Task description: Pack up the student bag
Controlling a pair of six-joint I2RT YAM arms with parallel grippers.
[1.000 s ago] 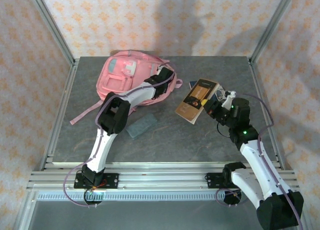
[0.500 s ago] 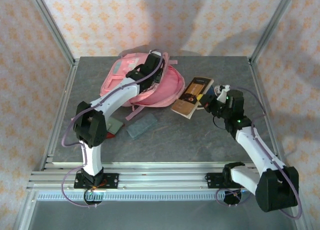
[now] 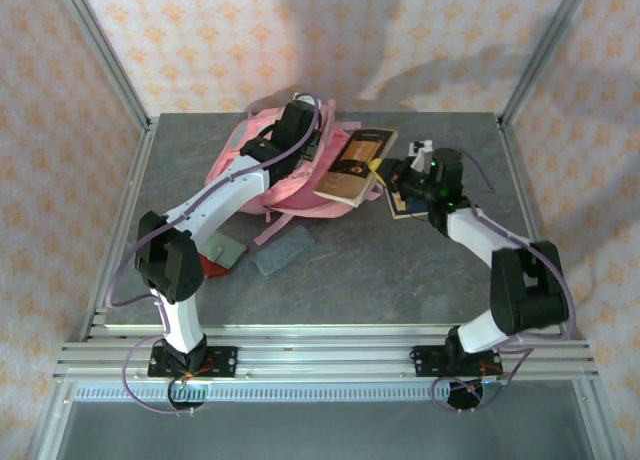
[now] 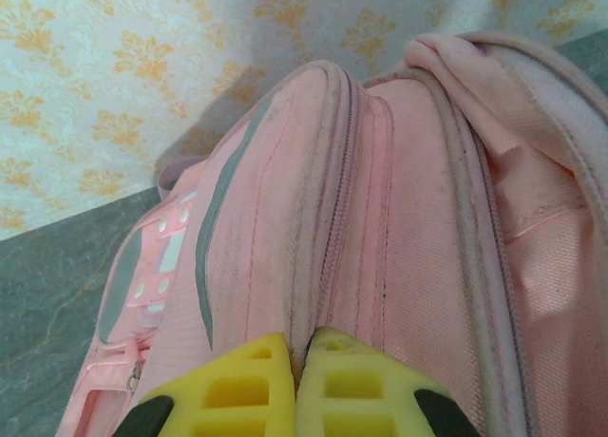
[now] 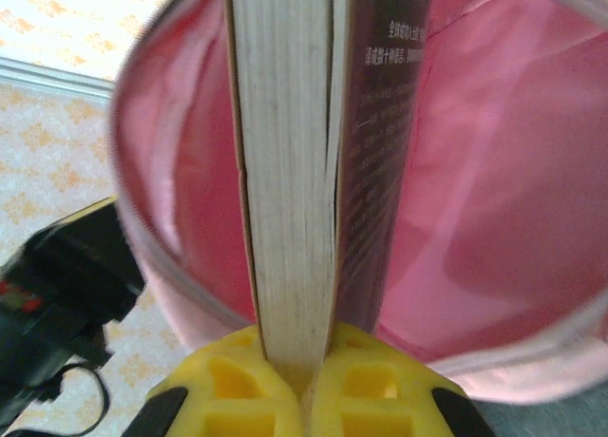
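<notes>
The student bag point(image 3: 248, 152) is a large pink backpack at the back of the table, its mouth held open toward the right. My left gripper point(image 3: 306, 150) is shut on a fold of its pink fabric beside the zip; in the left wrist view the yellow fingers point(image 4: 237, 389) pinch the bag point(image 4: 399, 209). My right gripper point(image 3: 383, 174) is shut on a brown-covered book point(image 3: 352, 166) whose far end reaches over the bag's opening. In the right wrist view the book point(image 5: 285, 171) stands edge-on between my right gripper point(image 5: 304, 385) and the bag's pink inside point(image 5: 503, 190).
A grey-teal pouch point(image 3: 283, 250) lies on the grey table point(image 3: 400, 280) in front of the bag. A green and red item point(image 3: 218, 255) sits by the left arm. A dark blue book point(image 3: 405, 206) lies under the right wrist. Metal frame posts stand at the corners.
The left gripper has gone to the bag's top edge and lifted it, opening the mouth. The right gripper has carried the book left and back, from the table's right side to the opening.
</notes>
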